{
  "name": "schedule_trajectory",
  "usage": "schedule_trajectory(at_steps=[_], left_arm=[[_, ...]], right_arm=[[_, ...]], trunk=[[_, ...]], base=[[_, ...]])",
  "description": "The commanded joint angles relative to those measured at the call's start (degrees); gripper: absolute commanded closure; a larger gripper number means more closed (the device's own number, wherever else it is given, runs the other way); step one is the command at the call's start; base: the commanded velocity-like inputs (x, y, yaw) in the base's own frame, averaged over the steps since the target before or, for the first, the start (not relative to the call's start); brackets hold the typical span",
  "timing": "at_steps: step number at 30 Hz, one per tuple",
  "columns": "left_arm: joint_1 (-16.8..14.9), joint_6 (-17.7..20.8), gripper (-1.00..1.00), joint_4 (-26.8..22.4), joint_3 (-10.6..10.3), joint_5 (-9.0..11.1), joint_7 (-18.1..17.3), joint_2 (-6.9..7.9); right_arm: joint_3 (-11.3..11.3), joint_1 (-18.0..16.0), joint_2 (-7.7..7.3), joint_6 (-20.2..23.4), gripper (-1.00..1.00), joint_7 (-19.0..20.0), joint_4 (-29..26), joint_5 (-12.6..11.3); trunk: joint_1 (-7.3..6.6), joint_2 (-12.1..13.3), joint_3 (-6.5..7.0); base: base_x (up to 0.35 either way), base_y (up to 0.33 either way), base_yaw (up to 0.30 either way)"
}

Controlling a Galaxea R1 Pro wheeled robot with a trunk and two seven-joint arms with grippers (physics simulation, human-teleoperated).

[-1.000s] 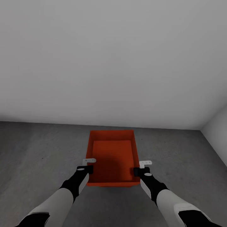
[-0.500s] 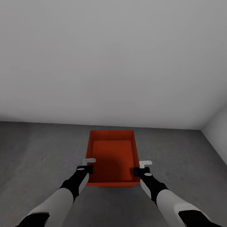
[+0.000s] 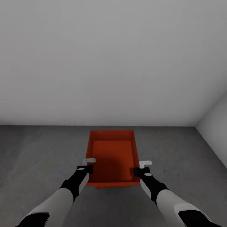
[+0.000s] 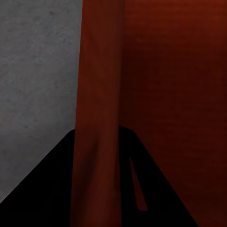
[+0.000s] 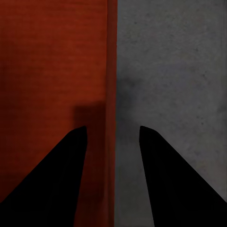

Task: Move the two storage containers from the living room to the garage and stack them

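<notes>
In the head view the robot faces a plain white-grey garage wall [image 3: 113, 63] and carries one orange-red storage container [image 3: 112, 156] out in front, above the dark grey concrete floor [image 3: 41, 151]. The left pincer [image 3: 87, 166] sits at the bin's left long wall near its front corner, the right pincer [image 3: 142, 168] at the right wall. From here it is hard to tell whether each pincer pinches a wall or only presses against it. A thin orange edge below the bin's near wall may be a second container nested under it, though that is uncertain. The main risk is a slip. Both holds sit near the robot's end of the bin, so the far end could sag and the thin walls slide out when the bin is lowered.

The left wrist view supplies what the head view lacks. The container's thin wall [image 4: 97, 118] runs between the dark fingers [image 4: 42, 189] of the left pincer, one inside and one outside, so that pincer appears to be pinching the wall. Mottled concrete shows beside it.

The right wrist view shows the bin's right wall [image 5: 111, 94] standing in the gap between two fingers [image 5: 52, 175] that look spread, with clear space on the floor side. That hold looks loose. If so, the bin hangs mostly on the left pincer and could tilt or twist as it is set down.
</notes>
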Motion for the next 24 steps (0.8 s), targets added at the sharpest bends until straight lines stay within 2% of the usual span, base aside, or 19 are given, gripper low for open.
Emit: schedule_trajectory(at_steps=[1,24], left_arm=[[-0.03,-3.90,1.00,-0.22,0.10,0.20,-0.17,-0.12],[-0.03,-3.90,1.00,-0.26,0.10,0.20,-0.17,-0.13]], right_arm=[[-0.23,-0.01,0.05,0.10,1.00,-0.18,0.16,-0.72],[-0.22,0.00,0.12,0.05,1.00,-0.18,0.16,-0.72]], trunk=[[0.23,-0.47,-0.24],[5.28,-9.69,-4.37]], base=[[0.000,0.000,-0.008],[0.000,0.000,-0.001]])
